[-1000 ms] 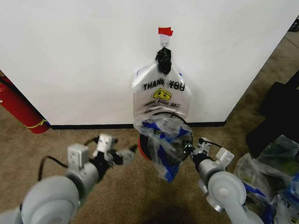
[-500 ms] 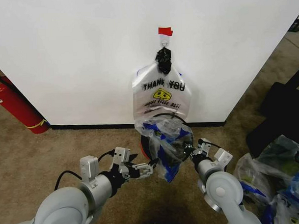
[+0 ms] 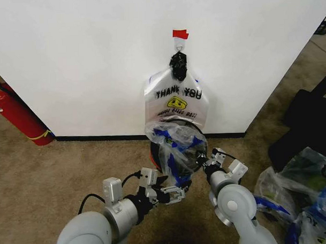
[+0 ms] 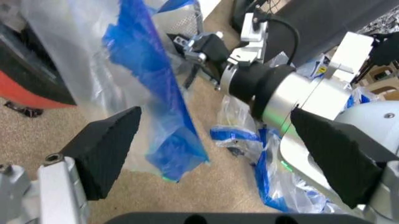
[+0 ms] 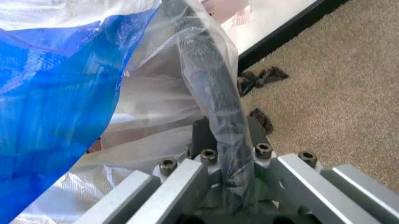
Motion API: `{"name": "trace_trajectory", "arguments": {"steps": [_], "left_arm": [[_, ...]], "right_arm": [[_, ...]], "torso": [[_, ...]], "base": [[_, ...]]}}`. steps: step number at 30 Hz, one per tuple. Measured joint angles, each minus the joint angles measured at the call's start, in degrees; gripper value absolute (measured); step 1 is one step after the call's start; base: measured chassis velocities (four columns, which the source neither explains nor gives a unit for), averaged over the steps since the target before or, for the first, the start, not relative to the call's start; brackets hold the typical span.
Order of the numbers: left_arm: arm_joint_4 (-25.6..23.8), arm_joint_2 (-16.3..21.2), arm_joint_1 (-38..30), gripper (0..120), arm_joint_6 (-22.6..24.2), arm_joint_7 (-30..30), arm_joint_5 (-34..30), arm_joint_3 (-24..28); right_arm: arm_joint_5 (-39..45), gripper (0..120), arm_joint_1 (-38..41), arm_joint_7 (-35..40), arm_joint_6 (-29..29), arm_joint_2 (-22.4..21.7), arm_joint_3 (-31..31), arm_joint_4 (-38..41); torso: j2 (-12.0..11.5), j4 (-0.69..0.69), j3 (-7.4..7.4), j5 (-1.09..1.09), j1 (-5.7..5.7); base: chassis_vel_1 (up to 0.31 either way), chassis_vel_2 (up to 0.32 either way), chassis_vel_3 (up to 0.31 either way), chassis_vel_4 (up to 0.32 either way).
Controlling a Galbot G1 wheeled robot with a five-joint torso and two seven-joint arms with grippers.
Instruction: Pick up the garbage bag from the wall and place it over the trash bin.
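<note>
The right hand (image 3: 206, 166) is clamped on the thin translucent plastic garbage bag with a blue patch (image 3: 177, 148), draped over the round black wire-mesh trash bin (image 3: 157, 158). The left hand (image 3: 175, 195), wide open, sits below the hanging blue corner; closing off-centre could tear or tug the film off the rim.

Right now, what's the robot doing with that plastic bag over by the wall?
The robot is fitting the garbage bag over the trash bin on the carpet below the wall. The right gripper is shut on the bag and the bin's rim together. The left gripper, open, sits near the bag's hanging blue corner. Another bag hangs on the wall hook.
</note>
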Motion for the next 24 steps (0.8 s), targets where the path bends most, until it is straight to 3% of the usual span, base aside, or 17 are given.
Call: {"name": "trace_trajectory", "arguments": {"steps": [2,20,22,24], "left_arm": [[0.00,-0.06,-0.10,91,-0.07,-0.03,0.06,0.12],[0.37,1.08,0.14,22,1.53,-2.82,2.76,-0.32],[0.24,1.43,-0.04,16,1.75,-2.80,3.35,-0.68],[0.14,2.16,-0.36,21,2.37,-2.80,4.50,-1.63]], "right_arm": [[0.00,0,0.00,-0.02,-0.06,-0.01,-0.05,-0.01],[0.23,0,0.23,-0.55,-0.41,-0.44,-0.21,0.16],[0.29,0,0.34,-0.56,-0.40,-0.59,-0.09,0.14],[0.53,0,0.57,-0.58,-0.20,-0.74,0.21,0.10]], "torso": [[0.00,0.00,0.00,0.00,0.00],[0.00,0.00,0.00,0.00,0.00],[0.00,0.00,0.00,-0.01,0.00],[0.00,0.00,0.00,0.00,0.00]], "base": [[0.000,0.000,0.000,0.000],[0.000,0.000,0.000,0.000],[0.000,0.000,0.000,0.000],[0.000,0.000,0.000,0.000]]}}
